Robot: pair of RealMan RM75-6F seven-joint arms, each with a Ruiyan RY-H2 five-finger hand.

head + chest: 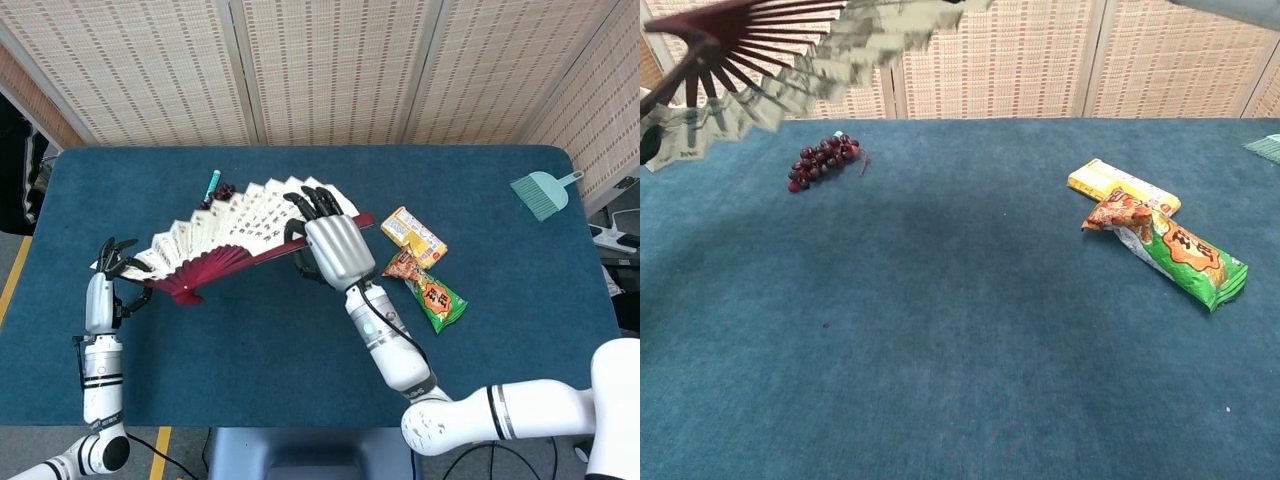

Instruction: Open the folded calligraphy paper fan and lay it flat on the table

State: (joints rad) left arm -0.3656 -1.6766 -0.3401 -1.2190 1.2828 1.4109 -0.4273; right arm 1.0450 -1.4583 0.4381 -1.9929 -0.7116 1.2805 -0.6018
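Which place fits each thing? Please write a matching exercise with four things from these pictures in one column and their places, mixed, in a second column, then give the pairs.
Things:
1. paper fan
2. grapes
3. small brush
4. green snack bag

Places:
A. far right corner of the table
B. held spread between the left hand and the right hand
C. against the yellow packet
D. on the cloth, under the raised fan

Pairs: 1-B, 2-D, 3-A, 4-C

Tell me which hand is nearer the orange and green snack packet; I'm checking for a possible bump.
Right. The right hand, gripping the open fan's end rib, sits just left of the snack packet. The left hand holds the fan's opposite end, far across the table.
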